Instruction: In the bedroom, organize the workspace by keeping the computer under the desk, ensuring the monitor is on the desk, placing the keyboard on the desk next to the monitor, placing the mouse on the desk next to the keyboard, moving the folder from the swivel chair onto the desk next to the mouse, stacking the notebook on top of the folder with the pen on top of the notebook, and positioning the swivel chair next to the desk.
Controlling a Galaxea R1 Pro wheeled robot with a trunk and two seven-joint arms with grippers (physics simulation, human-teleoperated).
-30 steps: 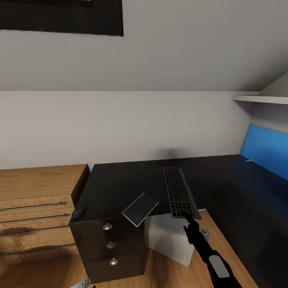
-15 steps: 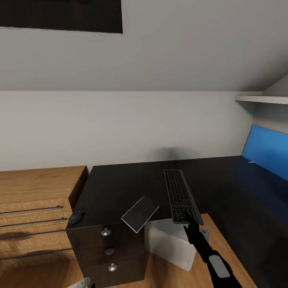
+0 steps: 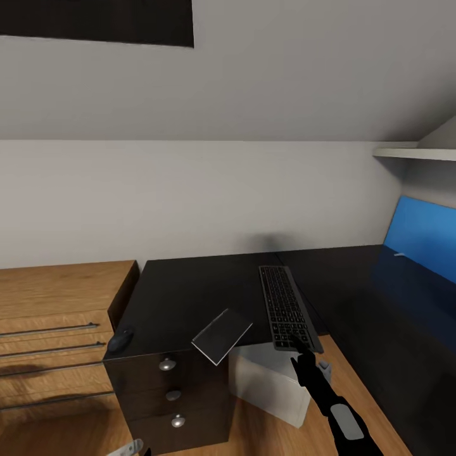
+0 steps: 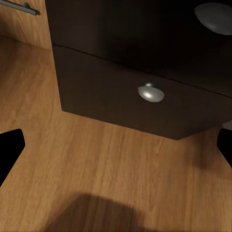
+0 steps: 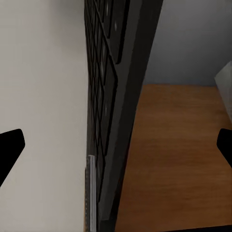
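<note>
The slim dark grey-black keyboard [image 3: 285, 309] lies on the long black surface [image 3: 190, 294], its near end overhanging the front edge. The right gripper [image 3: 303, 356] sits just below that end, spread wide, grasping nothing. The left gripper [image 4: 116, 145] is likewise spread, facing a dark drawer's round silver knob [image 4: 151, 93]. A small dark rounded mouse [image 3: 120, 341] rests at the surface's left corner.

The right arm reaches forward and up from the lower right of the head view, its black right claw [image 3: 303, 358] at the arm's tip (its wrist camera shows the fingertips [image 5: 10, 145] spread wide). The left claw [image 4: 116, 145] also has its fingertips wide apart.
</note>
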